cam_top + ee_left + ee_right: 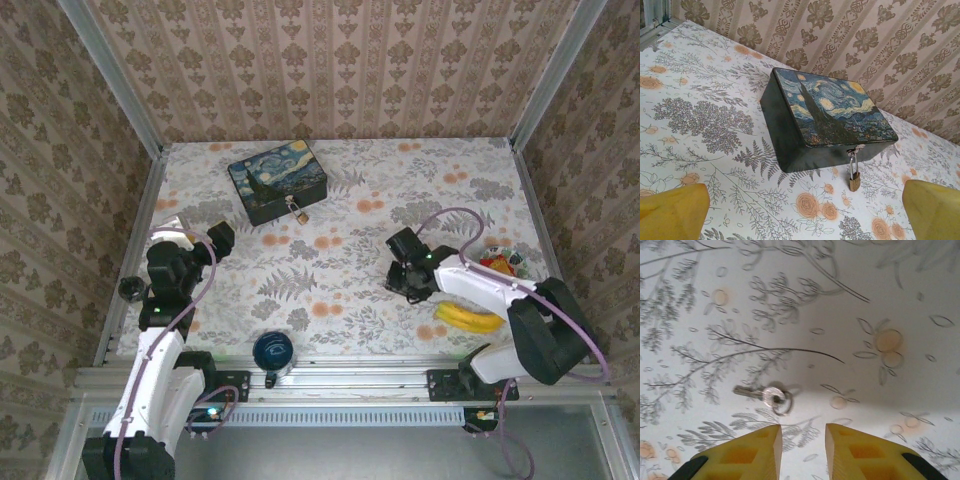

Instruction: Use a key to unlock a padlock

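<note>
A small brass padlock (855,181) hangs by its thin silvery shackle from the latch of the Starry Night tin (827,117), its body resting on the table in front of the tin (277,180); from above the padlock (298,213) is a tiny speck. The key (762,395), silvery with a round head and a ring, lies flat on the tablecloth just ahead of my right gripper (802,440), which is open and empty, low over the table (405,272). My left gripper (800,220) is open, well short of the tin (215,240).
A banana (468,318) and a colourful small item (497,263) lie by the right arm. A dark blue round object (273,351) sits at the near edge, and a small black object (130,289) at the left edge. Patterned walls enclose the table.
</note>
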Controlling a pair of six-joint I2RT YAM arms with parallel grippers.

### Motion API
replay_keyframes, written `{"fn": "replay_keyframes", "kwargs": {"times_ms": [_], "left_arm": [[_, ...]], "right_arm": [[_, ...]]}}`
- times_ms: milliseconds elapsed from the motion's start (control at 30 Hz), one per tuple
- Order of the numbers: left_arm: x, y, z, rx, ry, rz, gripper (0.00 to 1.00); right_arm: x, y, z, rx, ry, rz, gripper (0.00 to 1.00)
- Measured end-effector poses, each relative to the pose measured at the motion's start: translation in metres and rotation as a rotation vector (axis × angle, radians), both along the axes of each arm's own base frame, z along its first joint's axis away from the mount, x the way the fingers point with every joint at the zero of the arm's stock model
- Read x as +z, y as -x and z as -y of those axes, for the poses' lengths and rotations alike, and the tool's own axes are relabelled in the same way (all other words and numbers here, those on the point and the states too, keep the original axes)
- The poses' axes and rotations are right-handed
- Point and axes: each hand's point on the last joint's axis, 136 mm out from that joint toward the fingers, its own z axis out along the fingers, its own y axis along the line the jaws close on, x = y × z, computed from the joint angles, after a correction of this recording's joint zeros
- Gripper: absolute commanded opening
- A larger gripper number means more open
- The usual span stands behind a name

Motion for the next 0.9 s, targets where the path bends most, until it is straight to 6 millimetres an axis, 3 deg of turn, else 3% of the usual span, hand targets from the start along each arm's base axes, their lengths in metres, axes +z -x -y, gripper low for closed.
{"fn": "replay_keyframes", "kwargs": {"times_ms": [167,333,900], "left_arm": [[-0.001,0.000,0.000,0.000,0.000,-0.003,1.00],[-0.001,0.000,0.000,0.000,0.000,-0.003,1.00],[0.001,-0.002,0.000,0.000,0.000,0.008,1.00]], "right_arm": [[-0.004,0.012,0.008,-0.054,-0.019,0.004,0.33],[-0.010,0.016,0.010,-0.110,-0.038,-0.002,0.28],[-0.016,0.001,-0.002,-0.140,-0.095,0.032,0.27]]}}
